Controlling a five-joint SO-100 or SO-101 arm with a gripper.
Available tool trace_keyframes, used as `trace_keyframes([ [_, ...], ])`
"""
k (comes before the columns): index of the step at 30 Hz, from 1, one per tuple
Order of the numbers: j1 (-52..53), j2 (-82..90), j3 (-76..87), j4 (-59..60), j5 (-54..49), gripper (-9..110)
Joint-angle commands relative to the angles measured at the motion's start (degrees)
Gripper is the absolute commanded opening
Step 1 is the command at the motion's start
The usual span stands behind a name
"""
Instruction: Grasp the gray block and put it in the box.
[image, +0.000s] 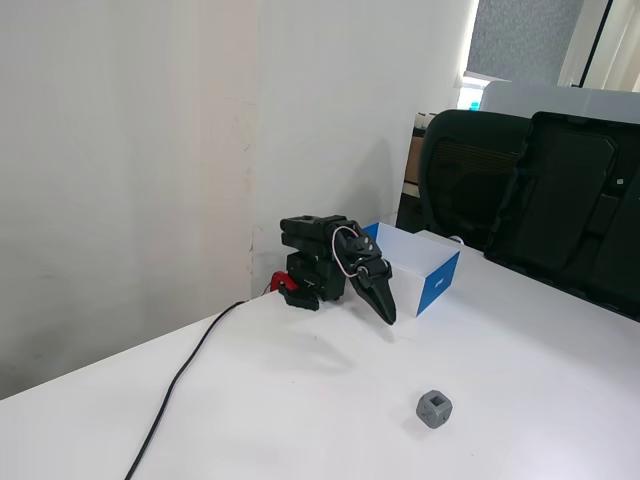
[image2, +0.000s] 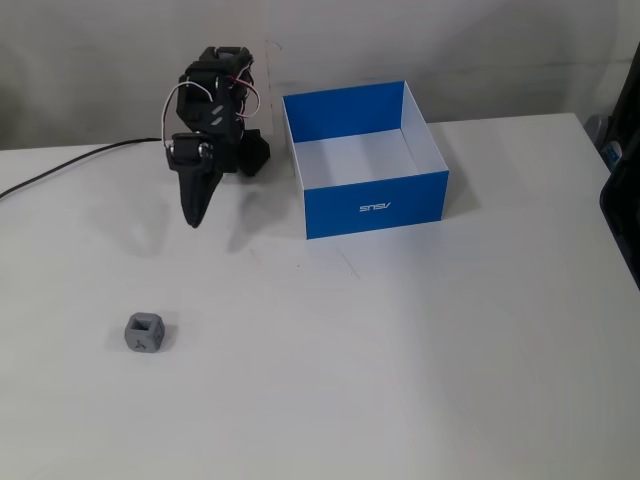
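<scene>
The gray block (image2: 146, 334) is a small dark-gray cube with a recessed top face, lying alone on the white table (image2: 400, 380); in the other fixed view the gray block (image: 434, 409) sits near the front. The box (image2: 366, 158), blue on its sides with a white floor, stands open at the back; the box (image: 418, 268) is partly behind the arm in the side view. My gripper (image2: 192, 217) hangs folded at the arm's base, pointing down, shut and empty, well behind the block. In the side view the gripper (image: 388, 315) hovers above the table.
A black cable (image2: 60, 168) runs left from the arm's base across the table. Black office chairs (image: 530, 190) stand behind the table's far edge. A wall (image: 130, 150) rises right behind the arm.
</scene>
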Motion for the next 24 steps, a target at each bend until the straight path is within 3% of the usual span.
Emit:
trace_keyframes([
  [1,-1.9,0.5,3.7,-3.8,2.5,0],
  [13,-7.1,0.5,3.7,-11.8,10.6,0],
  [24,-7.5,0.5,3.3,-12.0,14.1,19],
])
